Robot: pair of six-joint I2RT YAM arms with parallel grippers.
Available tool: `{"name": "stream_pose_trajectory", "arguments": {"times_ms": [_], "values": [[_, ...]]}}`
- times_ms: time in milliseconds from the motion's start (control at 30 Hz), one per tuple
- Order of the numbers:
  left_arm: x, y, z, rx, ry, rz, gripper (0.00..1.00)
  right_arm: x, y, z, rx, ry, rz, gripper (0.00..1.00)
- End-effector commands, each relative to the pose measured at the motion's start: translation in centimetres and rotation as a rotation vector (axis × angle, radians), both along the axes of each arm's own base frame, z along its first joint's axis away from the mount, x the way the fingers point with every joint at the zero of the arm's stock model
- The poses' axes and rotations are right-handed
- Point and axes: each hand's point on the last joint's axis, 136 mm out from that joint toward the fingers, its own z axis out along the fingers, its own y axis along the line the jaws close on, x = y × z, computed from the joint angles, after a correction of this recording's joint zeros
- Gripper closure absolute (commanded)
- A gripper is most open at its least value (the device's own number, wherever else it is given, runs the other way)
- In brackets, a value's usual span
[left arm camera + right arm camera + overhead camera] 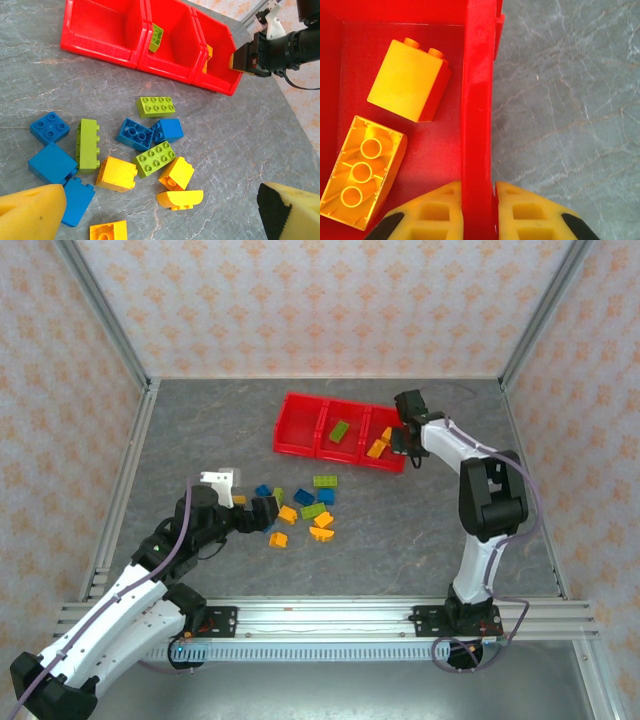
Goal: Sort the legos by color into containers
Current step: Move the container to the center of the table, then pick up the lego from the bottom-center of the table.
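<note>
Red containers (300,426) hold yellow and green legos (406,79); right claw (478,210) pinches their wall, left claw (160,210) gapes.

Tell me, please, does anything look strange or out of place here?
Yes. The right gripper grips no brick: it is shut on the outer wall of the red tray, with one finger inside the end bin that holds two yellow bricks and the other finger outside. For sorting, that looks odd.
</note>
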Motion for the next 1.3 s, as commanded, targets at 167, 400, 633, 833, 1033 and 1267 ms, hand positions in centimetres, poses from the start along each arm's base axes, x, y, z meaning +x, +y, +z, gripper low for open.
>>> {"name": "stream_pose_trajectory", "arguments": {"times_ms": [167, 400, 633, 833, 1033, 1267], "values": [[0.1, -0.3, -0.1, 0.005, -0.002, -0.008, 0.01, -3.7, 1.0, 1.7, -0.017, -0.019, 0.124, 0.83], [0.0, -0.4, 0.0, 0.000, -0.001, -0.018, 0.01, -3.8, 0.7, 1.5, -0.123, -0.004, 0.107, 0.59], [-0.1, -0.4, 0.2, -0.005, -0.009, -0.020, 0.01, -3.3, -0.3, 4.6, -0.144, -0.061, -0.027, 0.31], [-0.1, -0.5, 0.2, -0.006, -0.011, -0.023, 0.01, -4.6, 1.6, 9.8, 0.012, -0.160, -0.094, 0.16], [-0.1, -0.3, 0.4, -0.004, -0.015, -0.017, 0.01, -9.2, 10.8, 10.8, 0.212, -0.146, 0.231, 0.15], [0.0, 1.2, 1.4, 0.003, -0.058, 0.063, 0.01, -15.8, 15.9, 4.8, 0.111, -0.015, 0.553, 0.20]]}}
